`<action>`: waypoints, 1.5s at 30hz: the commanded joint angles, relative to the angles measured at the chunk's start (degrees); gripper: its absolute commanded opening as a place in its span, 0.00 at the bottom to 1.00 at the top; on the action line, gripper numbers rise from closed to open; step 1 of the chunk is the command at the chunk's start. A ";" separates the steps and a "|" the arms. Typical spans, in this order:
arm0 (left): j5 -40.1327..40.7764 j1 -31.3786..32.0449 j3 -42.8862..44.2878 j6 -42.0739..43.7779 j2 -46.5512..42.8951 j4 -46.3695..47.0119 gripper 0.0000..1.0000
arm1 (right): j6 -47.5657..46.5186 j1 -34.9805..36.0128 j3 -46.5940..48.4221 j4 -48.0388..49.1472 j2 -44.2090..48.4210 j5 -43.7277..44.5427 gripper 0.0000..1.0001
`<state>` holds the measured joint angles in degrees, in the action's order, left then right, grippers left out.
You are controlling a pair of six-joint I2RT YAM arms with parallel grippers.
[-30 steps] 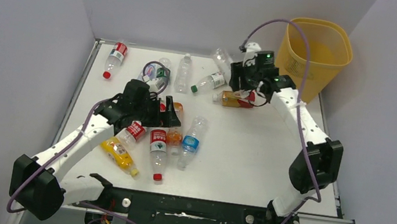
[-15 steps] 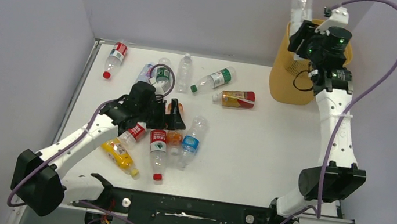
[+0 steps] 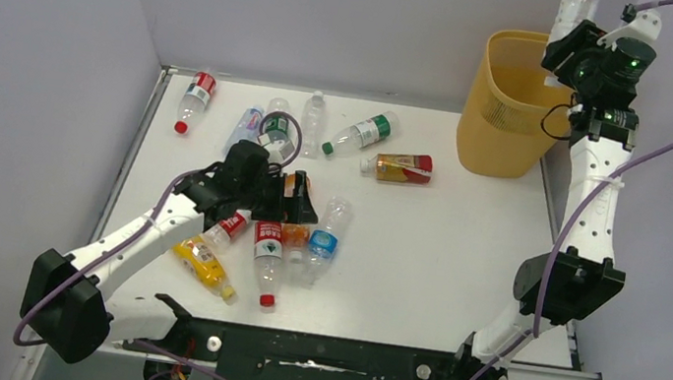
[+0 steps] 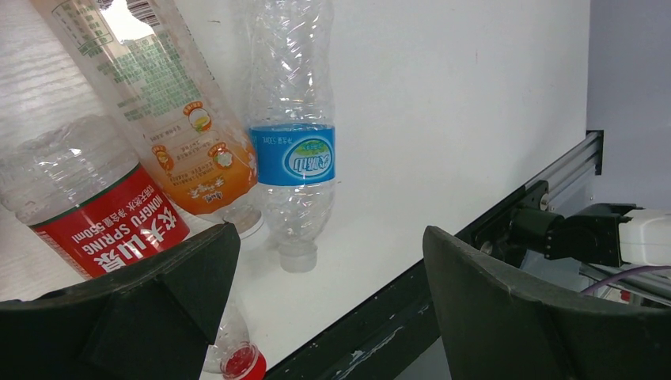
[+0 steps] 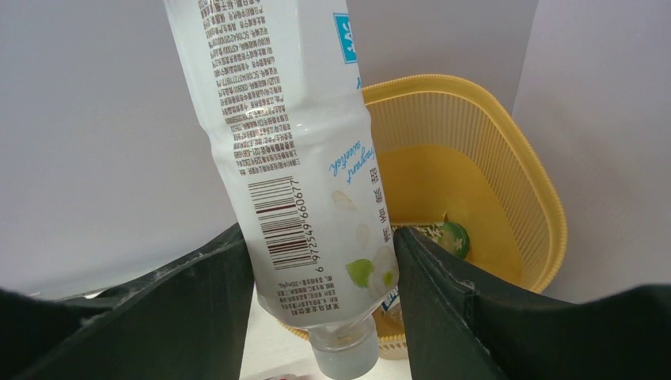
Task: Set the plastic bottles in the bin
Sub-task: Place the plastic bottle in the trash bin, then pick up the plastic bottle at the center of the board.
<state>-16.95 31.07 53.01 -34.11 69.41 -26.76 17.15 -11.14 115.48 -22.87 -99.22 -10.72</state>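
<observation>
- Spread wide, the left fingers [image 4: 158, 305] hover low over the bench [image 3: 433, 253], holding nothing; they have barely shifted in half a second.
- Just beyond them lie a red-label bottle [image 4: 103, 214] reading "NONGFU SPRING 550ml", an orange-label bottle [image 4: 178, 134] and a blue-label bottle [image 4: 293, 150], its cap toward the camera.
- Farther right, the right fingers [image 5: 467, 317] clamp a clear bottle [image 5: 277, 134], cap down, barcode 6 972549 660677; carried rightward, it now hangs above the bin [image 5: 506, 182].

About twelve plastic bottles [image 3: 268, 245], one yellow bin [image 3: 492, 132].
</observation>
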 commanded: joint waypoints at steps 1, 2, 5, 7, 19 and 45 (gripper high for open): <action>0.05 0.50 0.96 -0.25 -0.09 2.43 0.88 | 1.79 -2.21 4.51 4.41 -3.15 -3.14 0.43; 0.18 0.67 1.03 -0.33 -0.06 2.34 0.88 | 2.14 -2.64 5.39 4.47 -4.05 -3.55 0.43; 0.44 1.05 1.50 -0.43 0.41 1.81 0.88 | 3.67 -3.69 7.63 5.12 -6.83 -4.55 0.45; 0.95 1.53 2.01 -0.35 0.97 1.45 0.88 | 4.45 -4.18 8.93 5.69 -8.61 -5.46 0.52; 1.57 4.28 3.50 0.64 5.21 3.46 0.88 | 4.66 -3.73 16.38 -0.11 -14.27 -8.42 0.98; 14.54 13.31 9.04 5.91 24.23 4.46 0.85 | 4.07 16.00 -34.44 -5.14 22.04 -0.54 0.98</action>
<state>-4.95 43.31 59.22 -29.30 91.81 -25.19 19.66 3.27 84.53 -28.75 -80.36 -11.29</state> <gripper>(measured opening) 0.862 0.982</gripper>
